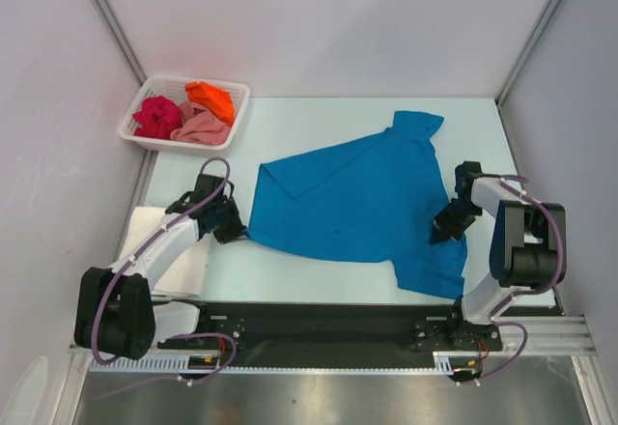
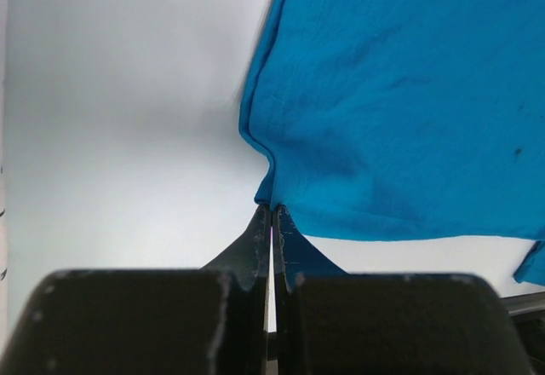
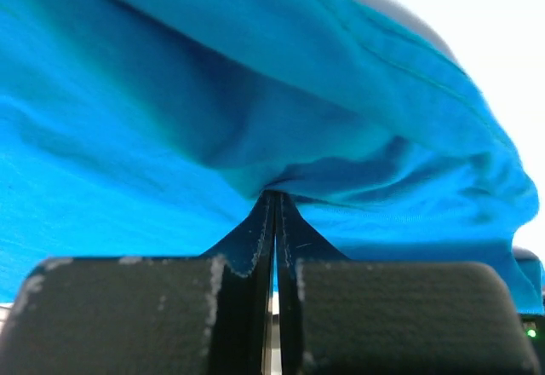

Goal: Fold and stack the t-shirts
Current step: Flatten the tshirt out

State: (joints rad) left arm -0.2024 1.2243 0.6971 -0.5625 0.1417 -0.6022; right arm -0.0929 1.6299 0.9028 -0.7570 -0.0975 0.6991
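A bright blue t-shirt (image 1: 352, 203) lies spread across the middle of the table, its left part folded over. My left gripper (image 1: 232, 231) is shut on the shirt's near-left corner (image 2: 271, 194). My right gripper (image 1: 439, 232) is shut on a pinch of the same blue cloth (image 3: 274, 189) at the shirt's right side, which puckers around the closed fingertips. A crimson t-shirt (image 1: 156, 116), an orange t-shirt (image 1: 211, 99) and a dusty pink t-shirt (image 1: 203, 128) sit crumpled in the basket. A white t-shirt (image 1: 174, 256) lies flat under the left arm.
The white slotted basket (image 1: 241, 106) stands at the far left corner. Grey walls close in on the left, back and right. A black rail (image 1: 328, 328) with both arm bases runs along the near edge.
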